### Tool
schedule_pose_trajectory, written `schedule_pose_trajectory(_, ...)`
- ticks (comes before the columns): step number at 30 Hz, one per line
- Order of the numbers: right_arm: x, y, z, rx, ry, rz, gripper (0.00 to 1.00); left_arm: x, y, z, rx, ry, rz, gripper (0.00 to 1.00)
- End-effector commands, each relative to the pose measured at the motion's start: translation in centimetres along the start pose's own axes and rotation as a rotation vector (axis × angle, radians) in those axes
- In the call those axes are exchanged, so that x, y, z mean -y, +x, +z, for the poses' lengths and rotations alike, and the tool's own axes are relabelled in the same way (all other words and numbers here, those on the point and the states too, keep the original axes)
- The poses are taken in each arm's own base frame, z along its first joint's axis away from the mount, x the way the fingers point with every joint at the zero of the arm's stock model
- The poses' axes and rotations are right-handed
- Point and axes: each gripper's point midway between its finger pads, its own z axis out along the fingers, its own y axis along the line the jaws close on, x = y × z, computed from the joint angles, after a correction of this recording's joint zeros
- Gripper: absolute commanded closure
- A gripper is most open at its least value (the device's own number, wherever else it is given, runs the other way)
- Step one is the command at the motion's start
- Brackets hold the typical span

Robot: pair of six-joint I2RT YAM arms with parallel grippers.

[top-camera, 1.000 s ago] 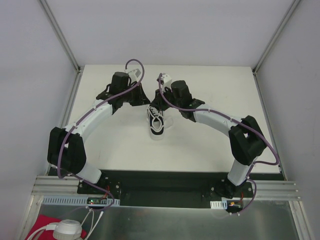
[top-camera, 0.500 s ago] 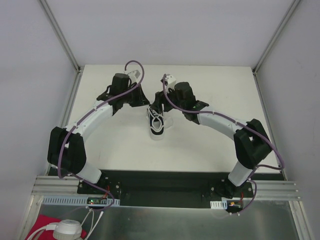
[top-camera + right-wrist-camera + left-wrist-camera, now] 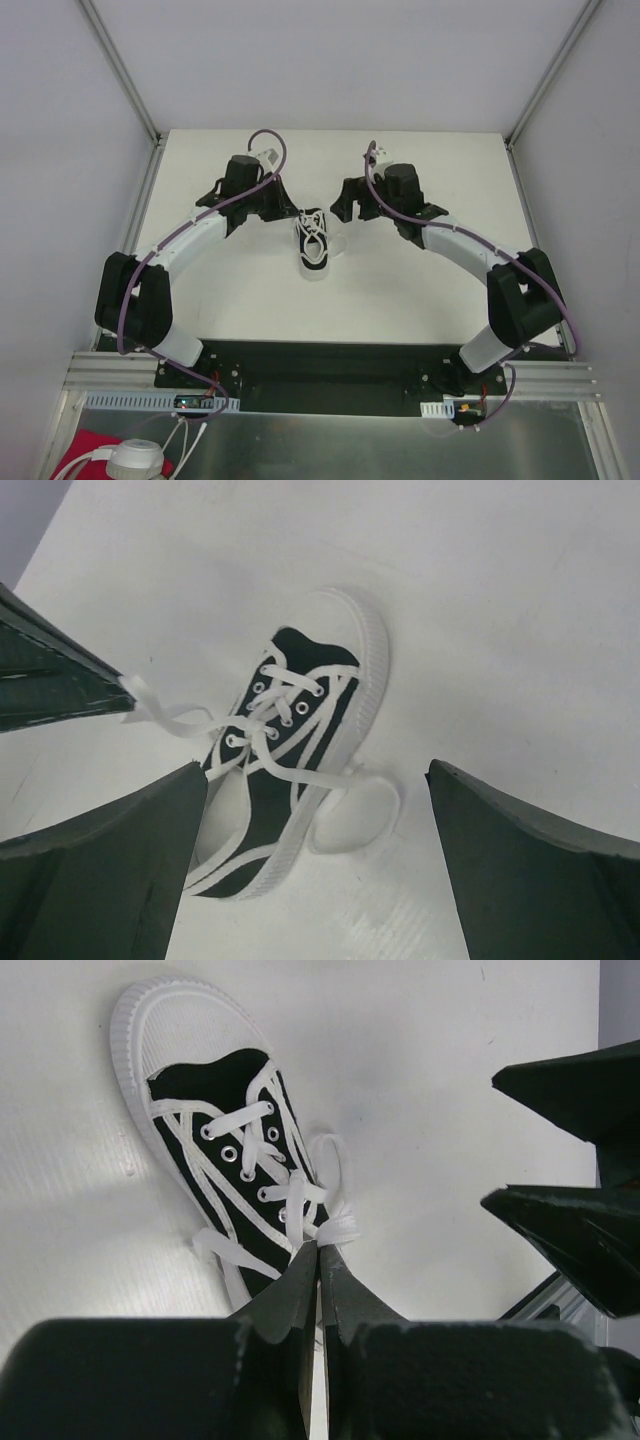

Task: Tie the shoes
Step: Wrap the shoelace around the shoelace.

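1. The sneaker (image 3: 313, 247) lies mid-table (image 3: 420, 285), toe toward the far edge, between the two arms.
2. The left gripper (image 3: 320, 1257) is clamped on a white lace (image 3: 338, 1228) at the shoe's far-left side.
3. The right gripper (image 3: 315, 772) hangs spread wide above the shoe, holding nothing.
4. Early knot work, by the look of it. Next, the right needs the loose lace (image 3: 300, 773), a thin target, to cross the strands.

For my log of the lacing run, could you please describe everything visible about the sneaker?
The sneaker is small, black, seemingly canvas, with a ribbed white toe rim and sole, metal eyelets and white laces. It rests on its sole on the white table, toe toward the far edge. Laces are loose, one loop lying beside it. The left gripper is shut on one lace; nothing else touches it.
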Motion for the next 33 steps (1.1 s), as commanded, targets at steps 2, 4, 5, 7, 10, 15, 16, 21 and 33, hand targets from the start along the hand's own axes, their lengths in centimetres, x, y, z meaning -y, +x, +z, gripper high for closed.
schedule_pose_trajectory(2, 0.9, 3.5, 0.8, -0.124, -0.035, 0.039, 0.03, 1.5, -1.1, -1.0, 0.059, 0.041, -0.017, 1.0)
schedule_pose_trajectory(4, 2.0, 4.8, 0.9, -0.175, 0.012, 0.013, 0.01, 1.6, -1.0, -0.9, 0.057, 0.043, -0.04, 1.0)
schedule_pose_trajectory(5, 2.3, 5.3, 1.0, -0.191, 0.022, -0.034, 0.01, 1.6, -1.1, -0.9, 0.06, 0.042, -0.05, 1.0)
schedule_pose_trajectory(7, 3.7, 6.6, 0.9, -0.237, 0.098, -0.078, 0.04, 1.7, -1.2, -0.9, 0.066, 0.041, -0.067, 1.0)
schedule_pose_trajectory(10, 4.4, 7.9, 1.0, -0.285, 0.149, -0.153, 0.09, 1.7, -1.6, -1.0, 0.087, 0.033, -0.079, 1.0)
schedule_pose_trajectory(15, 4.8, 9.2, 1.8, -0.327, 0.17, -0.226, 0.13, 2.0, -2.4, -1.8, 0.128, 0.026, -0.068, 1.0)
schedule_pose_trajectory(16, 4.7, 9.4, 2.1, -0.332, 0.164, -0.242, 0.15, 2.0, -2.5, -1.9, 0.129, 0.028, -0.068, 1.0)
schedule_pose_trajectory(21, 5.2, 10.5, 4.2, -0.357, 0.15, -0.258, 0.23, 2.1, -2.2, -1.7, 0.114, 0.037, -0.073, 1.0)
schedule_pose_trajectory(33, 5.9, 9.9, 7.0, -0.317, 0.192, -0.204, 0.8, 2.3, -2.3, -1.6, 0.11, 0.043, -0.084, 1.0)
